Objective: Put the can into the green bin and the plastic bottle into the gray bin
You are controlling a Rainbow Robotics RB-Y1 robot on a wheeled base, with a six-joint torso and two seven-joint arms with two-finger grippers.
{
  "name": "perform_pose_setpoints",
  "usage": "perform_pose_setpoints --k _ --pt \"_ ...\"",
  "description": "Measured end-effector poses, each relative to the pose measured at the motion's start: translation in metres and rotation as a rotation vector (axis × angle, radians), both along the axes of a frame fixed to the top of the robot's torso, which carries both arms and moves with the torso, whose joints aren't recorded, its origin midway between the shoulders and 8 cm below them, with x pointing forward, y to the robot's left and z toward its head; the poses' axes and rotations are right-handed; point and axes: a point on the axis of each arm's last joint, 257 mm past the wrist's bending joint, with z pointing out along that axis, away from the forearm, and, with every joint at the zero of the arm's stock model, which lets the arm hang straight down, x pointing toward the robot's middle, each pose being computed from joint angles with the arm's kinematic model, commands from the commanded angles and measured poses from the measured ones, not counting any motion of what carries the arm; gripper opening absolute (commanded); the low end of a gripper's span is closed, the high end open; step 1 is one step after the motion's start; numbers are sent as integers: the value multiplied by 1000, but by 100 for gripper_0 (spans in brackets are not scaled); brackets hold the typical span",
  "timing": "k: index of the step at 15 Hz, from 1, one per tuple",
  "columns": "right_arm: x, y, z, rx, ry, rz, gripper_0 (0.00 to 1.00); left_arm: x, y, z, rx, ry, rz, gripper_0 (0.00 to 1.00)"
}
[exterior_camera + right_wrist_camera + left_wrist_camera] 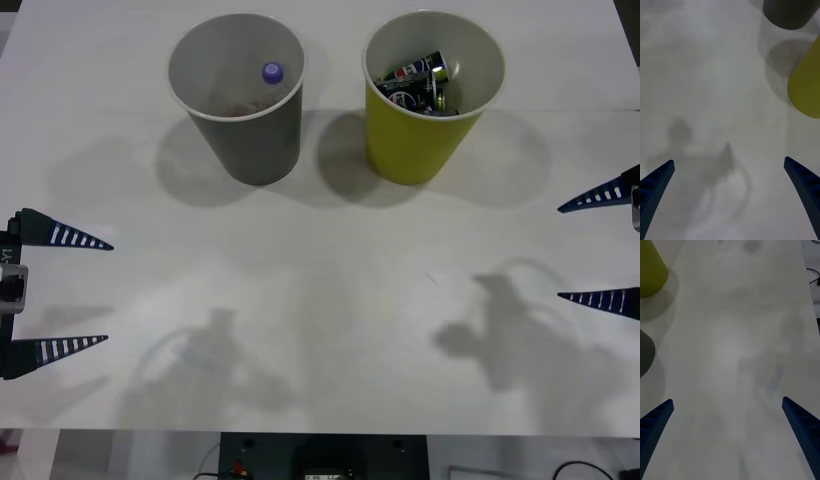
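Surface (pixel 320 330): white, with both bins standing upright at its far side and bare in front of them.
Gray bin (pixel 250 140): on the left of the pair, mouth up, tapering downward; its dark wall also shows in the right wrist view (pixel 790 13) and in the left wrist view (pixel 645 352).
Plastic bottle (pixel 272 72): inside the gray bin, near the right side of the bin's inner wall; the round blue-violet cap faces up toward the camera, so the long axis looks roughly upright, though the body is hidden.
Green bin (pixel 415 140): just right of the gray bin, near it but apart, mouth up; also seen in the right wrist view (pixel 805 86) and the left wrist view (pixel 649 272).
Can (pixel 443 88): inside the green bin, against its right inner wall, lying tilted with the shiny top turned up and to the right; how its long axis runs cannot be told exactly.
Dark blue can (pixel 408 75): also in the green bin, lying on its side to the left of the other can and touching it.
Left end effector (pixel 85 292): at the left edge of the surface, well apart from the bins, fingers spread wide, holding nothing.
Right end effector (pixel 600 248): at the right edge of the surface, well apart from the bins, fingers spread wide, holding nothing.
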Motion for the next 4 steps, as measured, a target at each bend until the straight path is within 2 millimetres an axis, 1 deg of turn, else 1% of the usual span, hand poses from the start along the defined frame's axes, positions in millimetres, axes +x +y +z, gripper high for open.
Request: perform_pose_setpoints --k 4 --pt "1 -3 -1 -13 -4 -5 100 0 0 0 0 0 0 100"
